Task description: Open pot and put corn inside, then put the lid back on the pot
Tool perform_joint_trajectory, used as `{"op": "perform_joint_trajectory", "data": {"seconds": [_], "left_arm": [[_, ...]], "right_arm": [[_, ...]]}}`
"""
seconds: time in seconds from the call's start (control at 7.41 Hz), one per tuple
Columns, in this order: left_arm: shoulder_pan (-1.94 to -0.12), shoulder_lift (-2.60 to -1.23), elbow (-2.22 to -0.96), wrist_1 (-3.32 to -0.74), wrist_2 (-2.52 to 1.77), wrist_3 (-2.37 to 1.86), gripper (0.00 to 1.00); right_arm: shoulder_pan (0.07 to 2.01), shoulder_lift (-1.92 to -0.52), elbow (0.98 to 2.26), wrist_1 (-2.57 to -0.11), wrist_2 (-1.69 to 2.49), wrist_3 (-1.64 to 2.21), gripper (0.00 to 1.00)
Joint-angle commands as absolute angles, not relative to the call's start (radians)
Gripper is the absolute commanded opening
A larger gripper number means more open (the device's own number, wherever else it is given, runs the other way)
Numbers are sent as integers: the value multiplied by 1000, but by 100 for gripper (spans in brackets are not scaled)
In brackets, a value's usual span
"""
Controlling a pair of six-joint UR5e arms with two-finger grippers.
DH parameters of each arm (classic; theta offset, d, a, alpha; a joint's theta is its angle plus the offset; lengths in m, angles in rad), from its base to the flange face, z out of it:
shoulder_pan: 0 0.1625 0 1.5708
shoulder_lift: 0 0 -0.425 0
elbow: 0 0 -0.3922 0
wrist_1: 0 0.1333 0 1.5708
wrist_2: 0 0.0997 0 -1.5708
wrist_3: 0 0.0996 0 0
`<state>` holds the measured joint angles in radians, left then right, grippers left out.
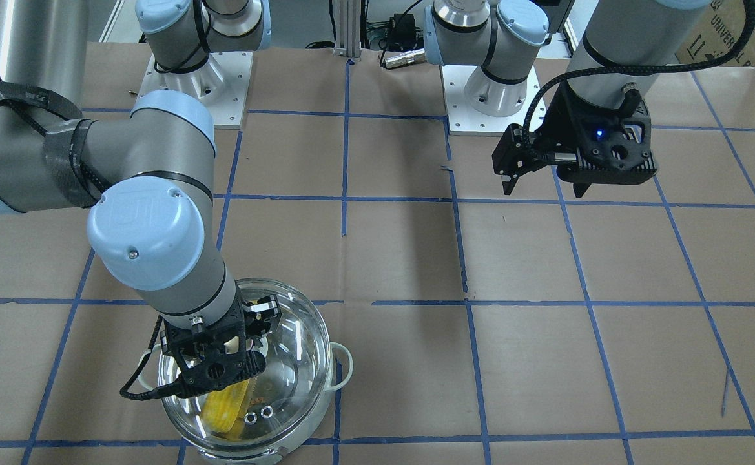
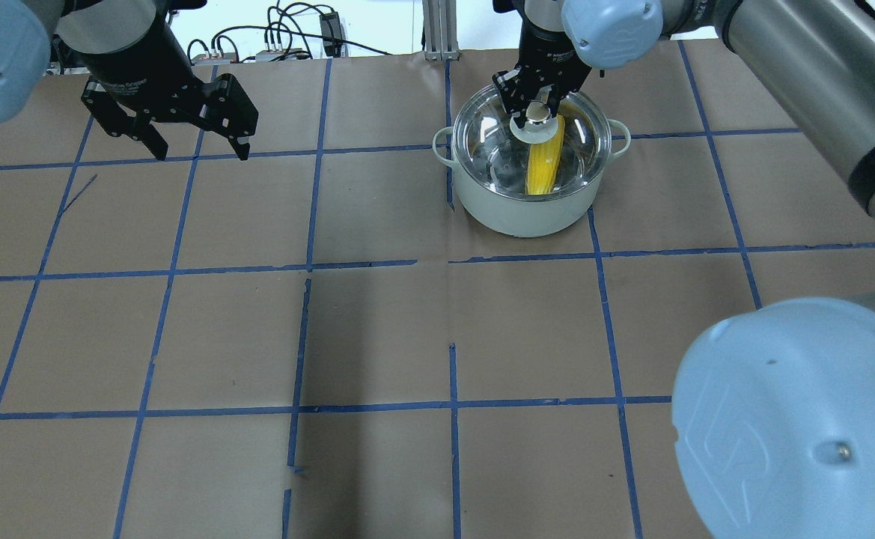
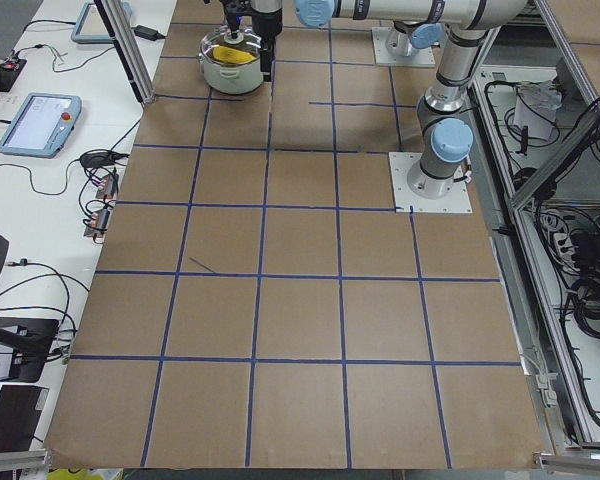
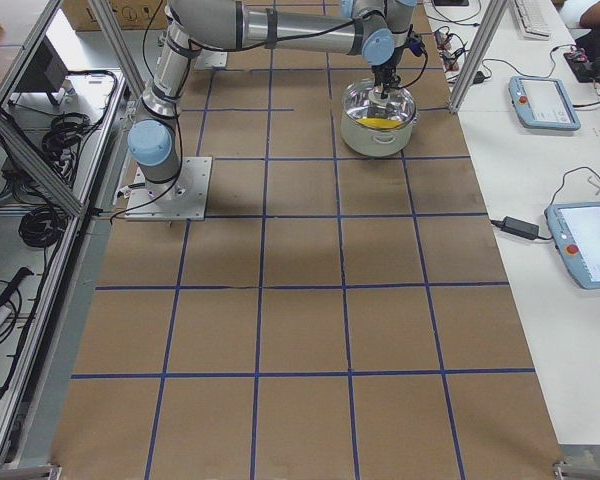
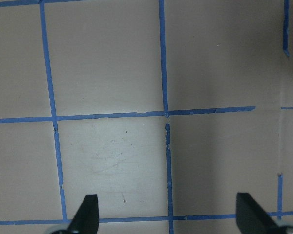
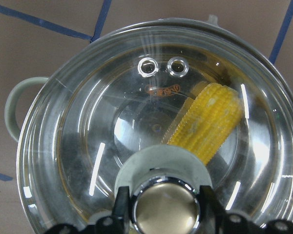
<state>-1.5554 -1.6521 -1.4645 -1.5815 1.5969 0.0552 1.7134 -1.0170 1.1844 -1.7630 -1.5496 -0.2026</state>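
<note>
The pot (image 2: 512, 213), mint-white with loop handles, stands at the far side of the table, right of centre. The clear glass lid (image 2: 497, 142) sits on it, and the yellow corn (image 2: 543, 161) lies inside under the glass. My right gripper (image 2: 536, 112) is shut on the lid's metal knob (image 6: 166, 207), with a finger on each side. The right wrist view shows the lid (image 6: 88, 146), its two vent holes and the corn (image 6: 210, 122) below. My left gripper (image 2: 197, 150) hangs open and empty above the table at the far left, well away from the pot.
The table (image 2: 377, 337) is brown paper with a blue tape grid. The left wrist view shows only bare paper between the open left gripper's (image 5: 167, 209) tips. The arm bases (image 1: 490, 97) stand at the robot's edge. Tablets (image 4: 545, 100) lie beside the table.
</note>
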Motion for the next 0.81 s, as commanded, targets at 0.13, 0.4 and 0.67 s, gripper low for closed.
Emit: {"op": "perform_joint_trajectory", "data": {"seconds": [0.13, 0.4, 0.67], "left_arm": [[-1555, -1652, -1465, -1582, 1597, 55, 100], [-1555, -1652, -1465, -1582, 1597, 55, 100], [-1555, -1652, -1465, -1582, 1597, 55, 100]], "right_arm": [[1712, -1015, 1204, -1848, -1551, -206, 96], [1712, -1017, 1204, -1848, -1551, -207, 100], [1717, -1017, 1207, -1848, -1551, -209, 100]]}}
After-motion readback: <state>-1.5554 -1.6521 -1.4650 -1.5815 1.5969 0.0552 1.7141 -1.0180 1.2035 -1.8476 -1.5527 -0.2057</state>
